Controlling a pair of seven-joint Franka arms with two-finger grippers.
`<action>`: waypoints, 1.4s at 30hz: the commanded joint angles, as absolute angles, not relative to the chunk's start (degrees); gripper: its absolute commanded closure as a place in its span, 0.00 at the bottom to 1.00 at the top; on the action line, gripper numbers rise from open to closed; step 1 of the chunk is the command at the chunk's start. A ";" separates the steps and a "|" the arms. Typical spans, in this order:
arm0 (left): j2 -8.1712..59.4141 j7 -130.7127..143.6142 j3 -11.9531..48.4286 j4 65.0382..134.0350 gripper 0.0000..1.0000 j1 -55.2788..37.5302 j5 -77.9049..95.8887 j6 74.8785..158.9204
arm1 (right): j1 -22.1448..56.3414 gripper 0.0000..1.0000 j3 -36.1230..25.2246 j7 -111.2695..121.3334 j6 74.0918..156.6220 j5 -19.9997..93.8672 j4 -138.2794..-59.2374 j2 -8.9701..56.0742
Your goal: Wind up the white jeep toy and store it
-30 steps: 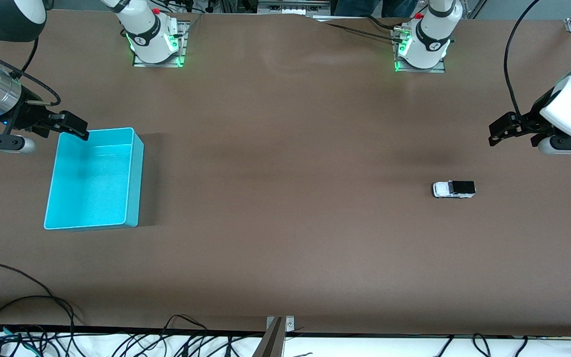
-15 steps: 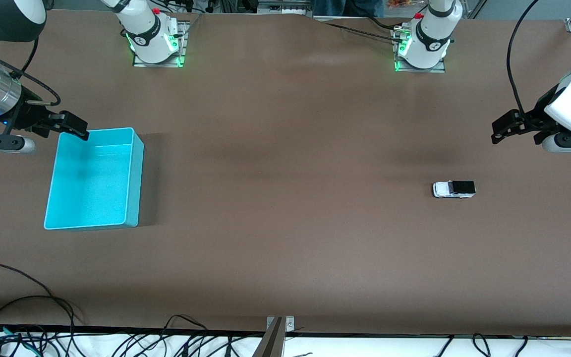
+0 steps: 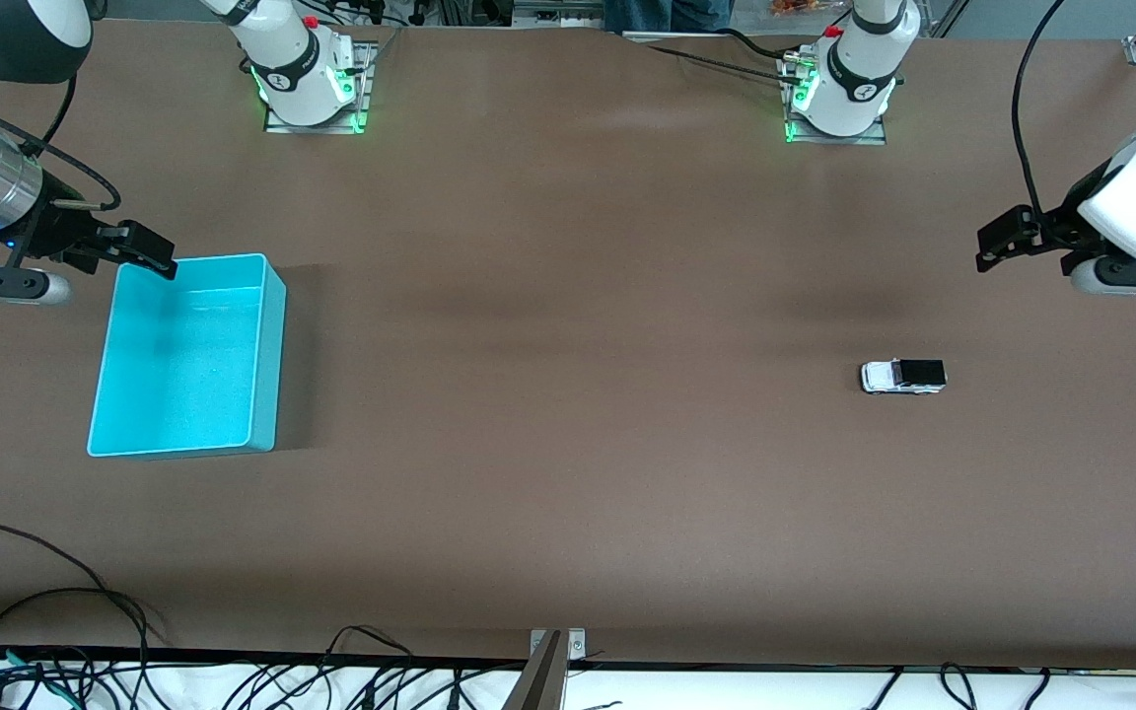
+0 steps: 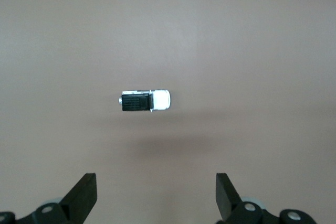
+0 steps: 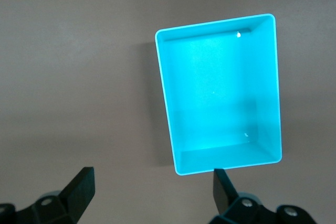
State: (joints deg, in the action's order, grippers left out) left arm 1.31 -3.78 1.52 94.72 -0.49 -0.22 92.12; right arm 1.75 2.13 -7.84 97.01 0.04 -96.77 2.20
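A: What can go wrong here?

B: The wide brown table [image 3: 568, 473] gives plenty of room, so not collisions. The open-topped cyan plastic bin [image 3: 183, 360] sits at the right arm's end, well apart from the toy, so I expect a long carry or a handover. The right gripper [image 3: 149, 251] waits above the bin's rim, fingers spread wide.

A: And the toy?

B: The tiny white jeep toy with a black roof [image 3: 903, 376] lies alone toward the left arm's end. The left gripper [image 3: 997, 242] hangs high over bare table near it, jaws wide apart, empty. The jeep's smallness is the risk: an off-centre pinch could roll it away.
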 commanded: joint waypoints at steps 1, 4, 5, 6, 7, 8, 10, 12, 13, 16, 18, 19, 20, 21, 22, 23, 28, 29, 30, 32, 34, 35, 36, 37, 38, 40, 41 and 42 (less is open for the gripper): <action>3.16 -14.22 1.49 94.13 0.00 -0.26 -1.05 91.14 | 1.67 0.00 2.20 -6.94 97.12 0.09 -96.94 1.76; 4.13 -18.27 1.41 94.22 0.00 -0.26 -1.32 91.32 | 1.67 0.00 2.20 -6.86 97.12 0.09 -96.94 1.76; 4.48 -19.33 1.41 94.22 0.00 -0.26 -1.49 91.41 | 1.67 0.00 2.20 -6.94 97.12 0.09 -96.94 1.76; 4.74 -20.47 1.41 94.31 0.00 -0.26 -1.58 91.41 | 1.67 0.00 2.20 -6.94 97.12 0.09 -96.94 1.76; 5.01 -21.61 1.41 94.31 0.00 -0.35 -1.67 91.41 | 1.67 0.00 2.20 -6.94 97.12 0.09 -96.94 1.76; 5.44 -23.27 1.41 94.31 0.00 -0.26 -1.67 91.41 | 1.67 0.00 2.20 -6.94 97.12 0.09 -96.94 1.67; 6.32 -28.27 1.41 94.31 0.00 -0.26 -1.76 91.58 | 1.67 0.00 2.20 -6.94 97.12 0.09 -96.86 1.76; 7.38 -31.89 1.32 94.39 0.00 -0.18 -1.76 91.76 | 1.67 0.00 2.20 -6.94 97.21 0.09 -96.94 1.67; 7.90 -33.56 1.32 94.48 0.00 -0.09 -1.76 92.02 | 1.67 0.00 2.20 -6.94 97.12 0.09 -96.94 1.76; 8.70 -37.16 1.41 95.18 0.00 0.88 -1.85 92.72 | 1.58 0.00 2.20 -6.94 97.12 0.09 -96.94 1.76; 8.96 -40.76 1.41 96.32 0.00 0.97 -1.93 93.69 | 1.58 0.00 2.20 -6.94 97.12 0.18 -96.94 1.76; 8.96 -42.26 1.41 96.94 0.00 0.97 -2.11 94.74 | 1.67 0.00 2.20 -6.94 97.03 0.18 -96.94 1.76; 8.96 -43.49 1.41 97.55 0.00 0.97 -2.46 95.96 | 1.58 0.00 2.20 -6.94 97.03 0.18 -96.94 1.76; 8.96 -44.38 1.41 98.43 0.00 0.97 -2.63 97.02 | 1.67 0.00 2.20 -6.94 97.03 0.18 -96.94 1.67; 8.96 -44.73 1.41 99.13 0.00 0.97 -2.64 97.90 | 1.58 0.00 2.20 -6.94 97.03 0.18 -96.94 1.76; 8.96 -45.00 1.41 99.84 0.00 1.05 -2.64 98.78 | 1.58 0.00 2.20 -6.94 97.12 0.18 -96.94 1.76; 8.79 -46.66 1.58 104.05 0.00 0.97 -2.81 102.91 | 1.58 0.00 2.20 -6.94 96.94 0.26 -96.94 1.67; 8.79 -47.80 1.67 105.11 0.00 0.97 -3.25 104.40 | 1.67 0.00 2.20 -6.94 97.03 0.18 -96.94 1.67; 8.79 -49.29 1.67 106.16 0.00 0.97 -3.86 106.15 | 1.58 0.00 2.20 -6.94 97.12 0.18 -96.94 1.67; 8.70 -52.19 1.67 108.01 0.00 0.97 -4.66 109.49 | 1.58 0.00 2.20 -6.94 97.12 0.18 -96.94 1.76; 8.70 -55.01 1.67 110.03 0.00 1.05 -4.66 112.75 | 1.58 0.00 2.20 -6.94 97.12 0.18 -96.94 1.76; 8.70 -56.24 1.58 111.08 0.00 1.14 -4.66 114.24 | 1.67 0.00 2.20 -6.94 97.12 0.18 -96.94 1.76; 8.70 -57.56 1.67 112.22 0.00 1.23 -4.66 115.74 | 1.67 0.00 2.20 -6.94 97.12 0.18 -96.94 1.67; 8.70 -58.87 1.67 113.19 0.00 1.49 -4.66 117.14 | 1.58 0.00 2.20 -7.03 97.12 0.18 -96.94 1.76; 8.70 -60.02 1.67 114.16 0.00 1.84 -4.66 118.55 | 1.58 0.00 2.20 -7.03 97.12 0.26 -96.94 1.76; 8.79 -62.56 1.67 116.53 0.00 2.28 -4.75 121.97 | 1.58 0.00 2.11 -7.03 97.12 0.26 -96.94 1.76; 8.88 -63.71 1.58 117.50 0.00 2.29 -4.75 123.56 | 1.58 0.00 2.11 -7.03 97.12 0.26 -96.94 1.76; 8.96 -65.03 1.58 118.47 0.00 2.29 -4.75 125.14 | 1.58 0.00 2.11 -6.94 97.03 0.35 -96.94 1.76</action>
